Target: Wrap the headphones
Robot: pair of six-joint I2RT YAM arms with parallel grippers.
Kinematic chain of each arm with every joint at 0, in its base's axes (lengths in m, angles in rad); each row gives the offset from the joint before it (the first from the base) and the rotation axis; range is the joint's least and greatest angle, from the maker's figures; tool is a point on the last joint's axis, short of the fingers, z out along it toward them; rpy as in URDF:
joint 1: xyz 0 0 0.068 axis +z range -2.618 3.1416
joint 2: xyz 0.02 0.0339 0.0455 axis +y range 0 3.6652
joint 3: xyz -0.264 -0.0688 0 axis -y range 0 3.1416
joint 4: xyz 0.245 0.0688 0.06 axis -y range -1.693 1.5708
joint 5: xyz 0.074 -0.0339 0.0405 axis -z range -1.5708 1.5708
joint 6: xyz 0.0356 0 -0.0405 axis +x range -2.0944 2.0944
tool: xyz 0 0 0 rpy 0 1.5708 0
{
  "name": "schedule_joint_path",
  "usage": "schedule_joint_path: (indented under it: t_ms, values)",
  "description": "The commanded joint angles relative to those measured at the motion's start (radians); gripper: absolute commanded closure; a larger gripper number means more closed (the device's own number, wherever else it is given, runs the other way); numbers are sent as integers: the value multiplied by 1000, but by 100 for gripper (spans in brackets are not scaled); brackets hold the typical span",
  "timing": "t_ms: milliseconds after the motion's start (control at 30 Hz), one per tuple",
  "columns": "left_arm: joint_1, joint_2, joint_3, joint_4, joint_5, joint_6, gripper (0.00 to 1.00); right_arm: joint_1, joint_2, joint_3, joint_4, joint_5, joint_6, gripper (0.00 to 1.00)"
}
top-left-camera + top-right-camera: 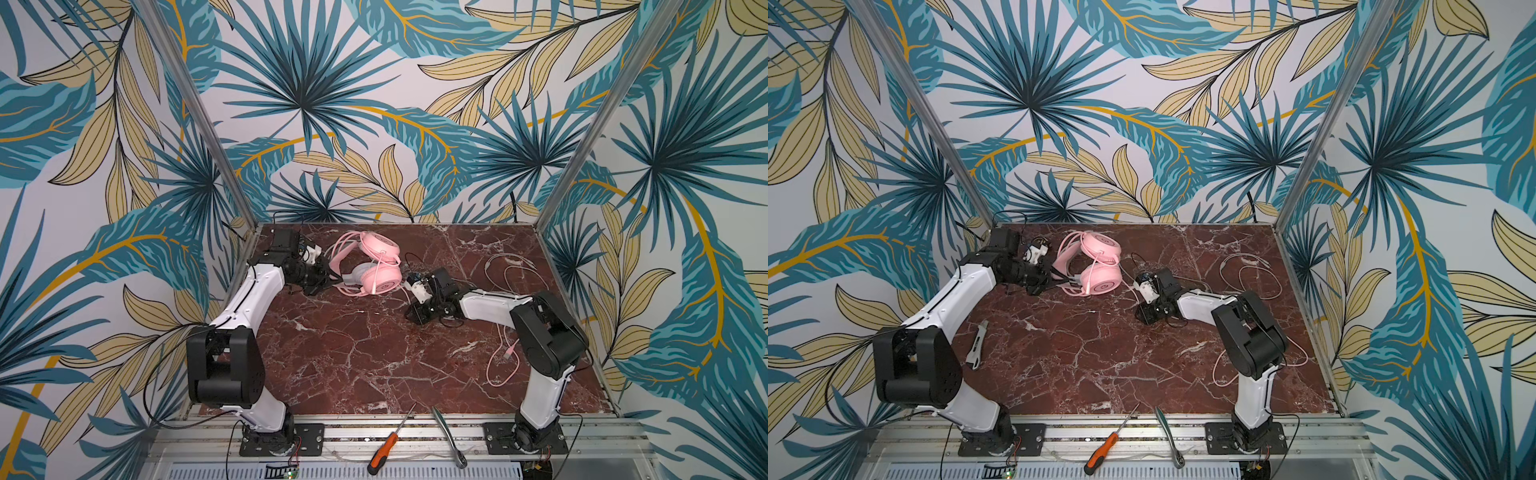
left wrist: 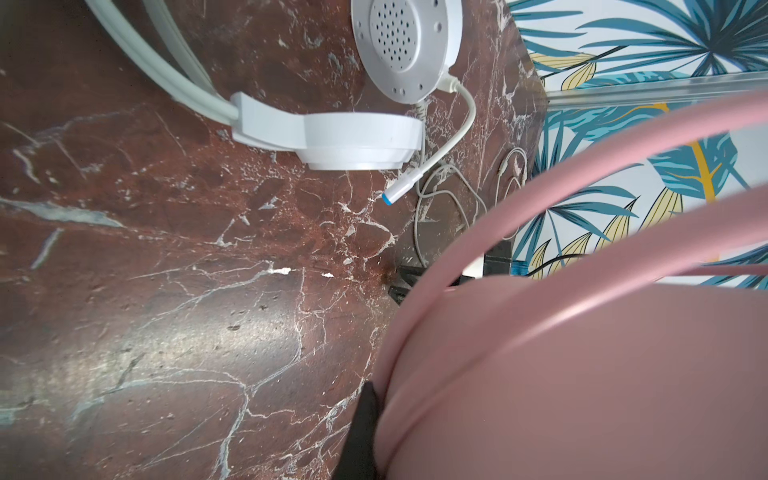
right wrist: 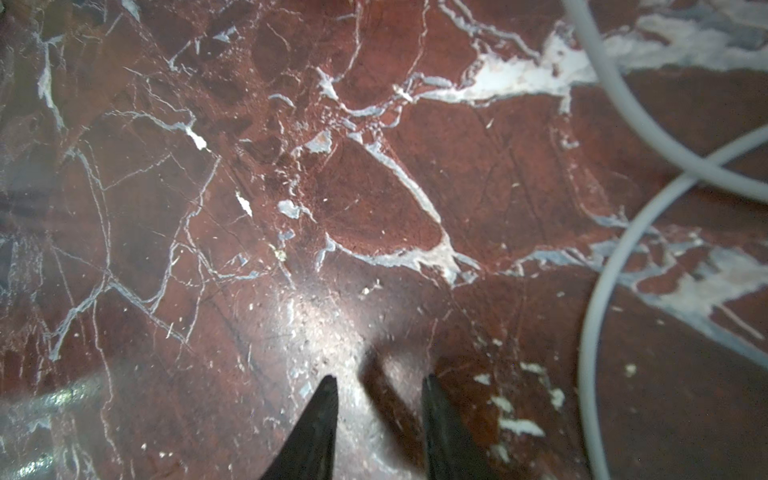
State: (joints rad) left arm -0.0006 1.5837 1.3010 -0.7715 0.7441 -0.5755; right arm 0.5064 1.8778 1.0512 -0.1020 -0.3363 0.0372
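Two headsets sit together at the far left of the marble tabletop point(image 1: 353, 357). The pink headset point(image 1: 380, 245) lies across the white headset point(image 2: 357, 141), touching it. The left gripper point(image 1: 331, 272) is clamped on the pink headband. The right gripper point(image 3: 376, 380) has its jaws parted with nothing between them, low over bare stone beside a loop of the white cable point(image 3: 589, 353).

Hazards, as judged:
- Any lift or turn of the pink headset may drag the white one along, since they overlap.
- The pink cable point(image 1: 504, 365) trails off to the right and passes close by the right arm's lower links, so a pull could snag it there.
- Both cables loop near each other on the right and may tangle.
- A thin cord on hard, glossy stone is awkward to pinch, and the fingertips may scrape or miss.

Surface: flat red-brown marble with white veining and patches of glare. A spanner point(image 1: 978, 345) lies on it near the left arm. A screwdriver point(image 1: 384, 451) and a ratchet point(image 1: 449, 440) rest on the front rail point(image 1: 353, 432).

Room: leaf-print walls point(image 1: 374, 104) enclose three sides.
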Motion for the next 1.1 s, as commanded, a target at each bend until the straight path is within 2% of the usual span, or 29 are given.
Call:
schedule_joint_path:
  t_ms: [0, 233, 500, 900, 1033, 1067]
  values:
    - [22, -42, 57, 57, 57, -21, 100, 2, -9, -49, -94, -1, -18, 62]
    - [36, -24, 85, 58, 57, -24, 100, 1, -30, -72, -99, -20, -26, 62]
    - [39, -7, 93, 78, 41, -41, 100, 2, -84, -123, -65, 2, -23, 68]
    - [41, 7, 88, 92, 42, -44, 100, 1, -236, -127, -55, 159, -52, 87]
    - [40, 9, 86, 99, 41, -58, 100, 2, -278, -91, -133, 170, -99, 100]
    - [40, 9, 82, 114, 45, -70, 100, 2, -286, -80, -163, 176, -109, 100]
